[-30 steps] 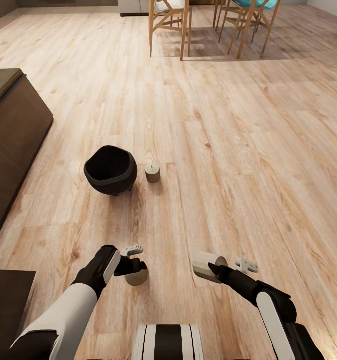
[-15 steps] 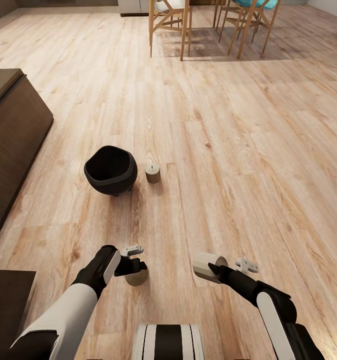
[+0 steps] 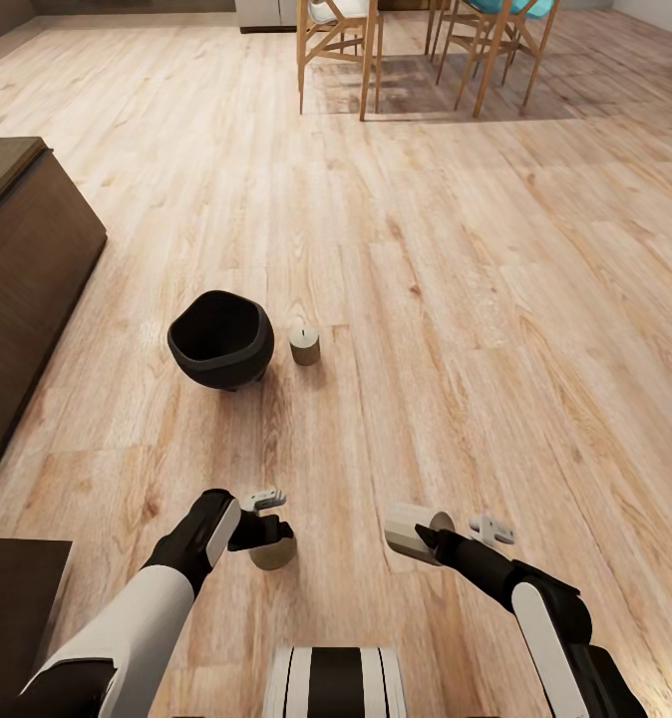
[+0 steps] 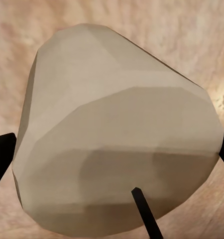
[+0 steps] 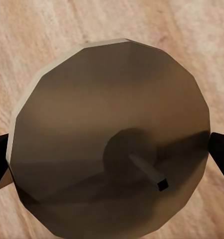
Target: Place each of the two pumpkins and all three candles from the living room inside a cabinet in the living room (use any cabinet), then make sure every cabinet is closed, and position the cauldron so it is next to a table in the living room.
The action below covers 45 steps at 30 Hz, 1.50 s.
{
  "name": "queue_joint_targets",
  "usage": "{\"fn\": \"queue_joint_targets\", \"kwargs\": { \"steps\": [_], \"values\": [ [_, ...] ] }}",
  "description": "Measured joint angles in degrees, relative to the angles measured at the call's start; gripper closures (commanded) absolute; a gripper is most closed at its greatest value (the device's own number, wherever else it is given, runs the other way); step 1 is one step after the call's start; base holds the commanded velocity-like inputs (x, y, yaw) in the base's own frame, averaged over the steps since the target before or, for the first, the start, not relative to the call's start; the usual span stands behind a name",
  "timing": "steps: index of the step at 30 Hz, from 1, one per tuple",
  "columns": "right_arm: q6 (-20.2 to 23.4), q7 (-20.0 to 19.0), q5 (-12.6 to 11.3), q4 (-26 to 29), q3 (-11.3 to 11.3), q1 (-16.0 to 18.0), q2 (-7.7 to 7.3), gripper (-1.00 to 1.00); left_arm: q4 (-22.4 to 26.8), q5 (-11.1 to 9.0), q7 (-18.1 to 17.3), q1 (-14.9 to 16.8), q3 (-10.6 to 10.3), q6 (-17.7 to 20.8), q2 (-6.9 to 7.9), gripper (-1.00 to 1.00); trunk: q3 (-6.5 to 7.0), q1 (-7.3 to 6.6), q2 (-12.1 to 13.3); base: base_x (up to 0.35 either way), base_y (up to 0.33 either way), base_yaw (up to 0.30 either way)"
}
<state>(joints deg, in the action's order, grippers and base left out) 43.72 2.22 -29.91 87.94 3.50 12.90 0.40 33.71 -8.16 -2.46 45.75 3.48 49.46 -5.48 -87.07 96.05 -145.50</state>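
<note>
Arms low, bent, each gripping a candle

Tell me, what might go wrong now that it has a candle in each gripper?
The left gripper and right gripper each pinch a smooth round candle, so either might slip out. A third candle stands close beside the cauldron, easy to knock over when driving off.
</note>
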Motion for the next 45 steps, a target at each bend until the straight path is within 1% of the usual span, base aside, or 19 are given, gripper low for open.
{"fn": "queue_joint_targets", "kwargs": {
  "steps": [16,17,37,45],
  "values": [
    [-0.02,0.00,-0.01,0.02,0.01,0.03,0.00,1.00,0.00,0.03,-0.03,0.00,0.01,-0.01,0.00,-1.00,0.00,0.00,0.00,0.000,0.000,0.000],
    [-0.03,0.00,-0.01,0.01,0.01,0.03,0.00,1.00,0.00,0.04,-0.03,0.00,0.00,0.01,0.00,1.00,0.00,0.00,0.00,0.000,0.000,0.000],
    [0.01,0.00,0.00,0.02,0.01,-0.01,0.00,1.00,0.08,-0.12,-0.12,-0.03,0.05,0.53,0.08,1.00,-0.01,0.01,0.00,0.000,0.000,0.000],
    [0.01,0.00,0.02,-0.02,0.01,0.01,0.00,1.00,0.44,0.48,-0.23,-0.06,0.03,0.78,0.09,1.00,-0.01,0.01,0.01,0.000,0.000,0.000]
  ]
}}
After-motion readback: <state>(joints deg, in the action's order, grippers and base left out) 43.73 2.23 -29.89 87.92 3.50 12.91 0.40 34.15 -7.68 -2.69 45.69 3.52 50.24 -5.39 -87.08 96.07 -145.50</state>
